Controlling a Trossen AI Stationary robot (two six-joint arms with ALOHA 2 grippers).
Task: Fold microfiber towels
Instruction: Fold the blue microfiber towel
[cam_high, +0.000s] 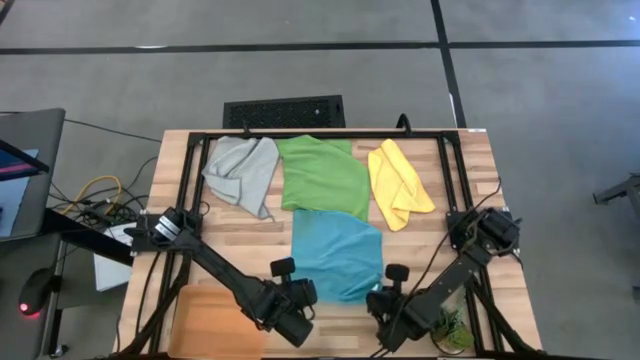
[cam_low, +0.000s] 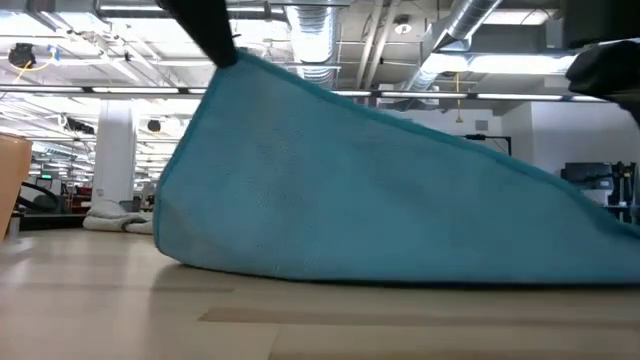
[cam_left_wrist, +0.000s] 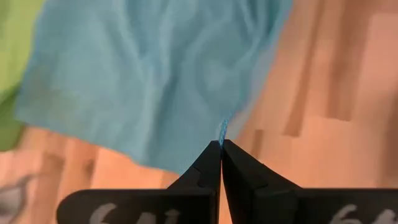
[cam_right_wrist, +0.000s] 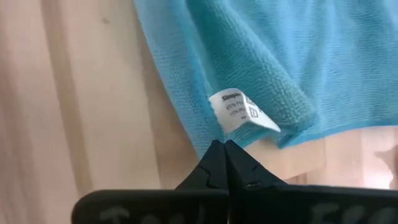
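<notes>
The teal blue towel is at the table's middle, its far part on the wood and its near edge raised; it fills the low view. My left gripper is shut on its near left corner, my right gripper on its near right corner. The bright green towel lies flat just beyond it, the light grey towel crumpled at the far left, the yellow towel bunched at the far right. My left gripper pinches the teal towel's near left corner between its two fingertips, coming steeply down from the table's near side. That corner is lifted high; the cloth slopes down from it to the table. My right gripper pinches the teal towel's near right corner between its two fingertips, right beside the white label. The fingers come from the table's near side. The hem is rolled over there, and the far part of the towel lies on the wood.
A flat orange tray lies at the near left corner of the table. A black frame runs along the far edge and down both sides. Bare wood shows near the front edge between the arms.
</notes>
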